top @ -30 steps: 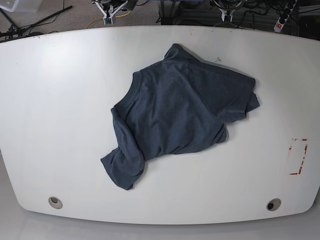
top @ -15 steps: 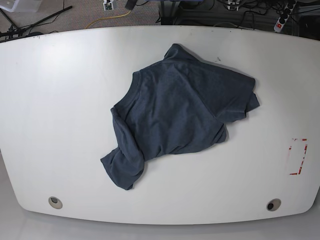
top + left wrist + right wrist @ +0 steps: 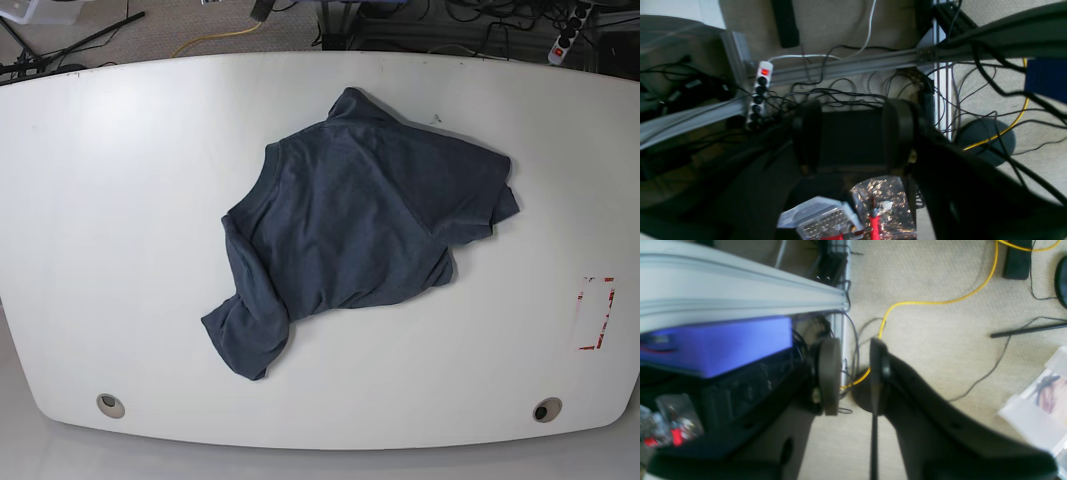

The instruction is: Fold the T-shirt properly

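The T-shirt (image 3: 355, 225) lies crumpled in the middle of the white table (image 3: 120, 200), dark slate-blue, one end bunched toward the near left; no lettering shows. Neither gripper appears in the base view. In the left wrist view my left gripper (image 3: 853, 138) is open with nothing between its fingers, hanging over cables and the floor behind the table. In the right wrist view my right gripper (image 3: 853, 373) is also open and empty, over beige carpet and a yellow cable (image 3: 933, 301). Neither wrist view shows the T-shirt.
A red-marked rectangle (image 3: 597, 312) sits near the table's right edge. Two round holes (image 3: 111, 405) (image 3: 546, 409) lie near the front edge. Behind the table are a power strip (image 3: 758, 95), aluminium rails (image 3: 740, 286), tangled cables and a blue box (image 3: 716, 343).
Both grippers, seen at the top edge of the base view a second ago, have withdrawn out of that view. The T-shirt has not moved.
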`<action>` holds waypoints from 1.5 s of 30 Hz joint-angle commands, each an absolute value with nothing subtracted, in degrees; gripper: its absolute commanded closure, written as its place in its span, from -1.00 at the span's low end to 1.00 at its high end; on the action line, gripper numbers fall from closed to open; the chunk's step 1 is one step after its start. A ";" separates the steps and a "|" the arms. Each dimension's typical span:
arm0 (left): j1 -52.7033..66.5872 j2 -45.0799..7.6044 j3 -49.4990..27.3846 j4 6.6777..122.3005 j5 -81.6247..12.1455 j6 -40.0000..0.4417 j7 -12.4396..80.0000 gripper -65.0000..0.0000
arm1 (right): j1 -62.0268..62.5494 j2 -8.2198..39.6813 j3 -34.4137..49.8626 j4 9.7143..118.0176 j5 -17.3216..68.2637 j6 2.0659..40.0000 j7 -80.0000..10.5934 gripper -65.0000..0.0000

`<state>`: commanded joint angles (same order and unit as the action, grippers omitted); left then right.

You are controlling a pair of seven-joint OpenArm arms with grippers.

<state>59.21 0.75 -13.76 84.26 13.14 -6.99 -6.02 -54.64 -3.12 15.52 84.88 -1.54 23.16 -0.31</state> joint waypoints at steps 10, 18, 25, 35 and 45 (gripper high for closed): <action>65.36 0.66 -13.85 98.07 13.05 -6.99 -6.20 0.17 | -65.01 -3.12 15.78 102.55 13.49 28.09 -6.37 0.58; 68.62 -2.07 -13.93 105.45 4.79 -7.08 -5.93 0.17 | -68.53 -2.86 16.04 112.92 17.63 28.09 -7.78 0.58; 70.02 -4.26 -14.64 111.60 -5.05 -7.08 -3.21 0.17 | -66.77 -1.98 16.04 115.74 21.23 28.09 -7.78 0.58; 65.98 -3.82 -22.02 112.84 -12.18 -7.08 -2.77 0.16 | -57.54 -0.84 15.52 115.82 22.37 28.00 -7.87 0.56; 62.81 -3.74 -24.48 113.10 -13.93 -7.08 -2.77 0.15 | -43.82 -1.01 11.91 116.00 22.37 28.09 -28.97 0.47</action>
<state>62.81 -3.74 -24.48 113.10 -13.93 -7.08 -2.77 -43.82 -1.01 11.91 116.00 22.37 28.09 -28.97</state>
